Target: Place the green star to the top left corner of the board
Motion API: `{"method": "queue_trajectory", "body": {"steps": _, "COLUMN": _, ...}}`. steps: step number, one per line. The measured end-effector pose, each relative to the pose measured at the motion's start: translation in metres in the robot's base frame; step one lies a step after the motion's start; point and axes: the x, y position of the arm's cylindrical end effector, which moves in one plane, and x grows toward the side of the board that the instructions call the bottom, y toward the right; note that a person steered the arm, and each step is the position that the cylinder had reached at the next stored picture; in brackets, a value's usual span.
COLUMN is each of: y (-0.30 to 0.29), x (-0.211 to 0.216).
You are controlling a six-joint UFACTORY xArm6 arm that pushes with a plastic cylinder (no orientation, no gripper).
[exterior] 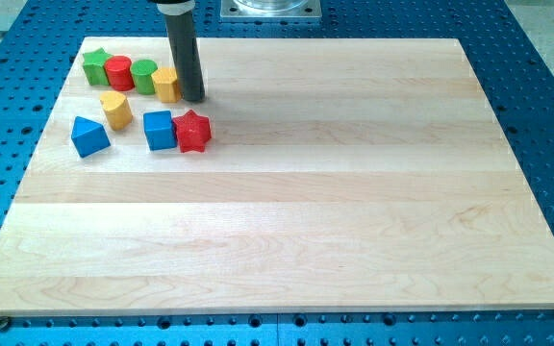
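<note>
The green star [94, 66] sits near the top left corner of the wooden board [354, 192]. It touches a red cylinder [118, 73] on its right. A green cylinder [144, 76] and a yellow block [165, 85] follow in the same row. My tip [193, 98] stands right beside the yellow block, on its right side, well to the right of the green star.
Below the row lie a yellow heart-like block [115, 110], a blue triangle [89, 135], a blue cube [160, 130] and a red star [193, 131] touching the cube. The board lies on a blue perforated table [546, 96].
</note>
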Motion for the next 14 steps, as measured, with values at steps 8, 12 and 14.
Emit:
{"method": "queue_trajectory", "body": {"steps": 8, "y": -0.080, "x": -0.125}}
{"method": "queue_trajectory", "body": {"steps": 12, "y": -0.190, "x": -0.087}}
{"method": "queue_trajectory", "body": {"steps": 14, "y": -0.180, "x": -0.064}}
